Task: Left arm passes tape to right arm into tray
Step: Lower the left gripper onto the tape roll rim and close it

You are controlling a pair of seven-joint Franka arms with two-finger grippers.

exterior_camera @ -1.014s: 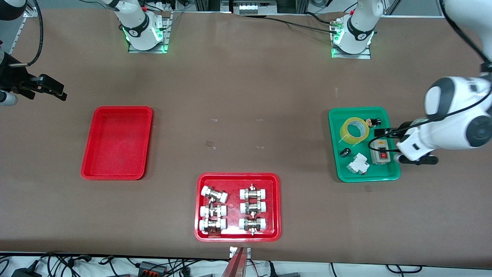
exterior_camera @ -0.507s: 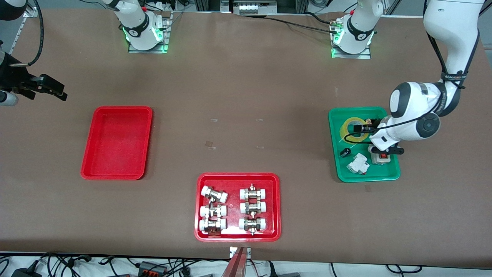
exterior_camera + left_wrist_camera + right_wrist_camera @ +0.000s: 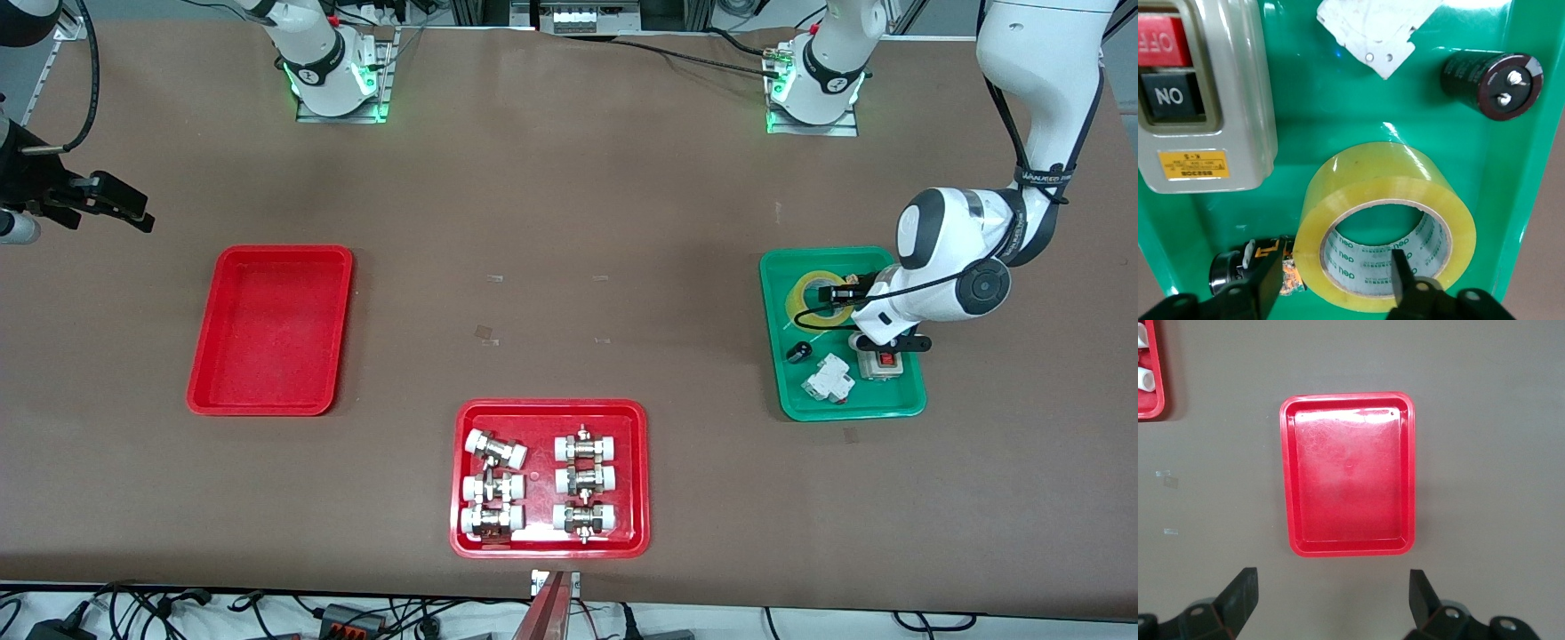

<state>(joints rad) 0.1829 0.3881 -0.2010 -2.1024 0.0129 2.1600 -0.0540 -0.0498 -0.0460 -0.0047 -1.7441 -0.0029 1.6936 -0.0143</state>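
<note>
At the green tray (image 3: 853, 409), in the middle height of the front view toward the left arm's end of the table, we see the left gripper (image 3: 831, 293) lowered onto the tape (image 3: 803, 307). In the left wrist view its jaws stand partway apart and straddle the roll's wall: one finger (image 3: 1401, 273) is down inside the core, the other (image 3: 1268, 283) is just outside the yellow rim. We cannot tell whether either pad presses on the roll.

The tape (image 3: 1385, 180) lies flat on the green floor, a wide ring of translucent yellow with a pale printed inner core, in the part of the tray farther from the front camera.

The right gripper (image 3: 124, 209) waits over the brown table (image 3: 569, 222) at the left edge of the front view, at the right arm's end. Its fingers (image 3: 1238, 593) are spread wide with nothing between them.

The plain red tray (image 3: 271, 258) lies below it in the frame, and we see only its glossy floor and raised rim (image 3: 1288, 480).

The green tray (image 3: 1338, 100) also holds a grey switch box (image 3: 1205, 100) with one red and one black button, a black capacitor (image 3: 1491, 77), a white plastic part (image 3: 1371, 30) and a small black-and-brass piece (image 3: 1238, 267) just beside the roll.

At the lower centre of the front view a second red tray (image 3: 462, 480) carries white-capped metal fittings (image 3: 496, 449) in two columns.
</note>
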